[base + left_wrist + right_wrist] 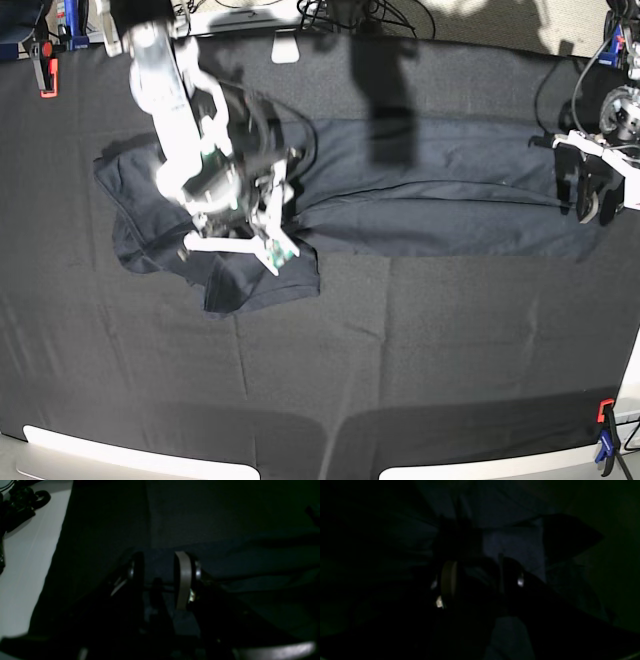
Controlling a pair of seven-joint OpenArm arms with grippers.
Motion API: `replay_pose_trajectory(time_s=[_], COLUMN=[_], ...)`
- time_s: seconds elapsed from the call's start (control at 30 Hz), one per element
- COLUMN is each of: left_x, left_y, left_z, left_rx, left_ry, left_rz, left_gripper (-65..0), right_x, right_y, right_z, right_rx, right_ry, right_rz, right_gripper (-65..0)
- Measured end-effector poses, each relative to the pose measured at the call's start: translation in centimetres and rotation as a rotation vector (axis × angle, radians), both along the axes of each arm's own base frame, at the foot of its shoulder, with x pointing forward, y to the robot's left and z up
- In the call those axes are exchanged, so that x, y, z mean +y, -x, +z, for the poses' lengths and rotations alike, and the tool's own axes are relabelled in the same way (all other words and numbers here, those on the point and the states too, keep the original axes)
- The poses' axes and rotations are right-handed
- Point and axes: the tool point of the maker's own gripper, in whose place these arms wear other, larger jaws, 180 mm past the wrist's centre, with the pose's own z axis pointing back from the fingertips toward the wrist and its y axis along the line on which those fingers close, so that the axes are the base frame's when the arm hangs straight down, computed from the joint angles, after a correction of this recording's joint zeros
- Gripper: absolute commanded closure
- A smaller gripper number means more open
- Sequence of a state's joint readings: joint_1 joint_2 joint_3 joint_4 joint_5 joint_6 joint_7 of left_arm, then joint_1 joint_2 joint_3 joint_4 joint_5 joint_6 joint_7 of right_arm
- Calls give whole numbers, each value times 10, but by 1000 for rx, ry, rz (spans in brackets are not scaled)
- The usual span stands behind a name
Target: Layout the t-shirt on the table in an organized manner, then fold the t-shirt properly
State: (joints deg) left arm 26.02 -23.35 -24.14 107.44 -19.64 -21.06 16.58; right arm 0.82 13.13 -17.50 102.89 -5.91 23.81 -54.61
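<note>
The t-shirt [420,205] lies as a long dark navy band across the table [420,380], with a bunched, folded-over part at its left end [255,280]. My right gripper [278,255] hangs low over that folded part. In the right wrist view its fingers [448,580] stand apart over dim cloth [517,542], and nothing shows between them. My left gripper [588,205] is at the shirt's far right end. The left wrist view shows it [160,567] open above dark cloth [225,530], its pale pad [182,580] bare.
An orange clamp [44,70] sits at the back left corner and a blue-and-orange one [606,440] at the front right. Cables [350,12] run along the back edge. The left wrist view shows a pale surface [25,555] beyond the cloth's edge.
</note>
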Motion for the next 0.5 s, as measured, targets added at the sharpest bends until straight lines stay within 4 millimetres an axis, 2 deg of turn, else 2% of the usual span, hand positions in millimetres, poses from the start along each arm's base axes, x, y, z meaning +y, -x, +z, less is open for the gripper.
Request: replay_pose_trajectory(time_s=[0.13,0.33,0.5], left_x=[3,2,2], left_y=[1,0,0], left_z=[-3,1,1], left_rx=[14,-7,-10], left_ry=[-53,-57,-57], left_rz=[-1,-5,-5], left_gripper=[-174,-174,-174], right_x=[-6,-20,-34], right_y=[-11,-7,0], right_z=[9,4,-19], right_rx=[-20,3,73], right_ry=[19,63,103], right_rz=[-6,-13,-37], right_gripper=[-267,-267,-264])
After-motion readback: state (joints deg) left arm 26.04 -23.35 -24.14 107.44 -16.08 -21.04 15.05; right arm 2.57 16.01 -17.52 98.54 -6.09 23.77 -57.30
